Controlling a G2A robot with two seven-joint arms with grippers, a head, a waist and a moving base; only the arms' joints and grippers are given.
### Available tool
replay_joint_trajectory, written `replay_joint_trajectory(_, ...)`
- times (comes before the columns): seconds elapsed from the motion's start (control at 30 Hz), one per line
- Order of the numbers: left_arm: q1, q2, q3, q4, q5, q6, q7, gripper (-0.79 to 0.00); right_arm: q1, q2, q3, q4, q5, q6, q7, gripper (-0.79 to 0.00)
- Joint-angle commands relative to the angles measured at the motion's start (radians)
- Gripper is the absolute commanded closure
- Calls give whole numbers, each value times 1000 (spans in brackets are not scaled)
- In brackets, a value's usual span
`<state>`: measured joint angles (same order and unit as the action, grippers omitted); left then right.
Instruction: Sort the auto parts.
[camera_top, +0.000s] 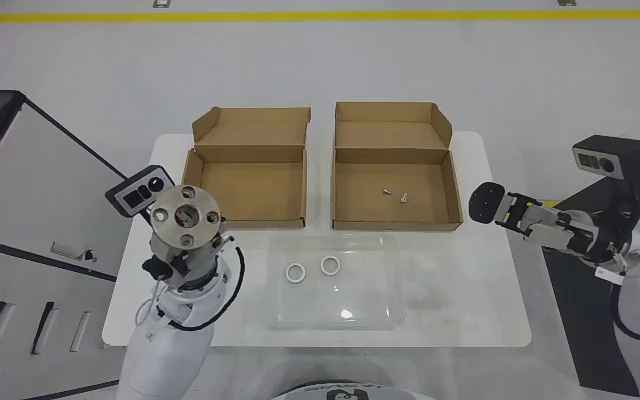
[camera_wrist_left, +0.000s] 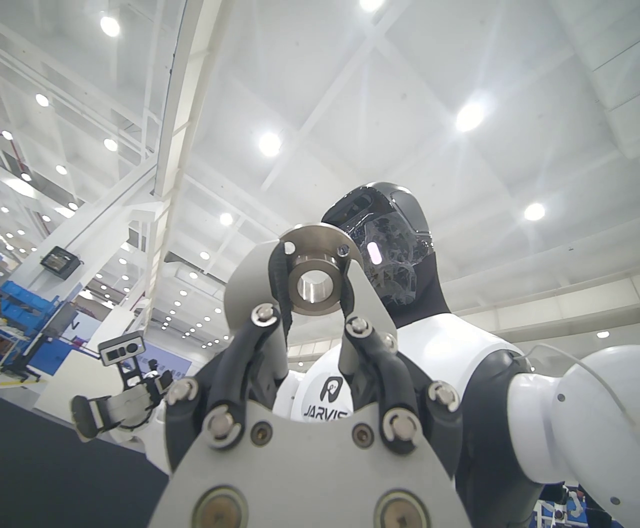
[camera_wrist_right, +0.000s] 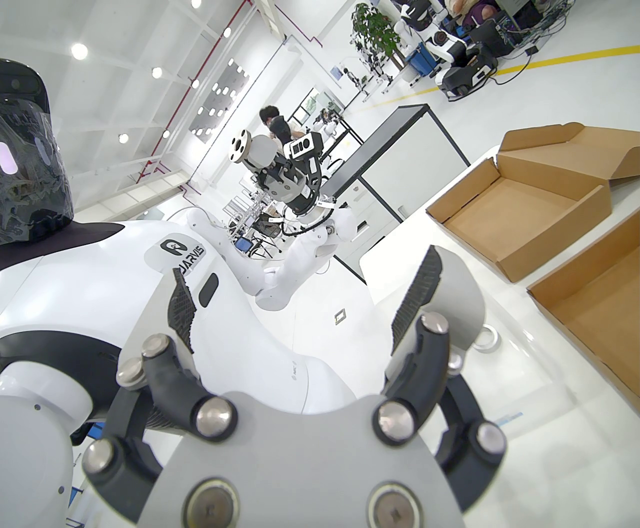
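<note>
the left gripper (camera_wrist_left: 312, 292) is recorded over the near left part of the white table (camera_top: 470, 300), pointed upward. its fingers are closed on the hub of a metal flange (camera_top: 186, 215), which is clamped from both sides. the flange's flat disc, drilled with small holes around a central bore, is turned up toward the top camera. the flange is held clear of the table surface, touched only by the two fingers.

the right gripper (camera_wrist_right: 305, 280) is noted off the right edge of the table, beside the right cardboard box (camera_top: 395, 185). its fingers are spread wide and nothing is held between the ribbed pads (camera_wrist_right: 417, 295).

the right cardboard box and the left cardboard box (camera_top: 250, 185) are set side by side on the far half of the table, apart, with lids folded back. two small metal parts (camera_top: 404, 197) are seen on the floor of the right box, near its middle, close together; whether they touch cannot be told.

a clear tray (camera_top: 370, 290) is placed on the near middle of the table, just in front of the boxes. two white rings (camera_top: 297, 272) are laid flat in the far left part of the tray, just beside each other and not touching
</note>
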<state>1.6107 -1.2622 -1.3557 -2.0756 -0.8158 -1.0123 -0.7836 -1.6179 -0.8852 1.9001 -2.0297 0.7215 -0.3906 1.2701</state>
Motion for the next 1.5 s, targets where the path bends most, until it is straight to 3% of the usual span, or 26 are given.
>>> replay_joint_trajectory(0.0,0,0,0,0,1,0,0,0,0,0,0,0,0,0,0,-785)
replay_joint_trajectory(0.87,0,0,0,0,1,0,0,0,0,0,0,0,0,0,0,-785)
replay_joint_trajectory(1.03,-14,-8,-48,21,143,44,142,0,0,0,0,0,0,0,0,-785)
replay_joint_trajectory(1.17,-53,-19,-104,20,405,160,299,0,0,0,0,0,0,0,0,-785)
replay_joint_trajectory(1.27,-84,-24,-139,15,617,300,392,0,0,0,0,0,0,0,0,-785)
replay_joint_trajectory(1.47,-116,-19,-139,-12,977,651,382,0,0,0,0,0,0,0,0,-785)
